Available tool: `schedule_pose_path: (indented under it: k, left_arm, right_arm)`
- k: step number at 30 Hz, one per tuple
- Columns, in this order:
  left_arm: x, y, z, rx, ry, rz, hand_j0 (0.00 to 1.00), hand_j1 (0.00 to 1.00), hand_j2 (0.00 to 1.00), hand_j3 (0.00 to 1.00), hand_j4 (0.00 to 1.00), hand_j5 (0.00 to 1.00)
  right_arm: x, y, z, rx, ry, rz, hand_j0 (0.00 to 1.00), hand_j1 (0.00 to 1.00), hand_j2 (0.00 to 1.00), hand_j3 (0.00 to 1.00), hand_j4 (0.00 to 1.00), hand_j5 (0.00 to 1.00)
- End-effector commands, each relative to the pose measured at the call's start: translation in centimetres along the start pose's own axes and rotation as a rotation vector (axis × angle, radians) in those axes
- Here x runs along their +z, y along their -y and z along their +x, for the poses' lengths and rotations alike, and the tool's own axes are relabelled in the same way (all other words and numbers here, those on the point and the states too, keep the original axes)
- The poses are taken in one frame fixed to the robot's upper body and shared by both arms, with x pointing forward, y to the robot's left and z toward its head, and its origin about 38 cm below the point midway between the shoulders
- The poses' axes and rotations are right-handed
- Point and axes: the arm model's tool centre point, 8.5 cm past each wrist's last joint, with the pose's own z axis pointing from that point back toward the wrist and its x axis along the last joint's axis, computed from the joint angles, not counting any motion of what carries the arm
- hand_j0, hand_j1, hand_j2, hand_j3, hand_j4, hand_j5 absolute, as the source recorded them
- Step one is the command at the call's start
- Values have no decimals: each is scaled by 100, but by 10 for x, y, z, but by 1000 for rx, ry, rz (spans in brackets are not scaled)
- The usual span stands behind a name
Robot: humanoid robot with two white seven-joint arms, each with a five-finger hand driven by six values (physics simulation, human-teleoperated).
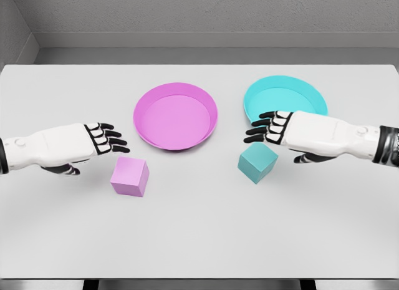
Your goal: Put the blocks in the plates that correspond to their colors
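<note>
A: Left hand (93,142) first. State?
B: Fingers stretched out and relaxed, holding nothing. It hovers over the table (199,240) toward its left edge, fingertips aimed at the middle.
A: What's closest to it?
B: Pink block (129,176). It sits just beside the fingertips, a bit toward the front edge and inward. Not touching, as far as I can tell.
A: And its plate?
B: Pink plate (175,116), farther back, near the table's middle. From the block it lies toward the rear edge and slightly right.
A: Right hand (274,128)?
B: Same deal: fingers extended, loosely spread, nothing in it. It hangs over the right half, partly in front of the cyan plate (285,96).
A: Cyan block (257,163)?
B: Just below the fingertips in the picture, so toward the front edge from the hand. Close, but I can't tell if anything touches. It's turned so a corner faces front.
A: Long axis on either block?
B: None, they're cubes. Any pair of opposite faces looks usable.
A: Which arm for which?
B: My read: left takes pink, right takes cyan. Each block is well apart from the other hand. Each hand needs to drop forward and down onto its block, then carry it back.
A: Any text, brands, labels?
B: None visible anywhere.
A: Progress?
B: Both plates hold nothing, both blocks on the table.
</note>
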Motion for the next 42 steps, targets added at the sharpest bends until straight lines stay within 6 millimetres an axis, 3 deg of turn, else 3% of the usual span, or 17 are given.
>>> schedule_pose_path:
  k: [1,22,28,42]
  left_arm:
    - [-8,8,5,20,21,-8,100,100,100,100,100,100]
    - [-32,1,13,7,72,22,100,100,100,100,100,100]
    - [-37,0,15,7,84,24,100,100,100,100,100,100]
    - [-39,4,19,4,97,3,100,100,100,100,100,100]
  right_arm:
    - [-5,-1,2,-10,11,-8,100,100,100,100,100,100]
    - [-24,-15,6,46,32,87,100,100,100,100,100,100]
    - [-23,-16,1,58,16,103,100,100,100,100,100,100]
    - [-43,-31,-18,19,-11,134,100,100,100,100,100,100]
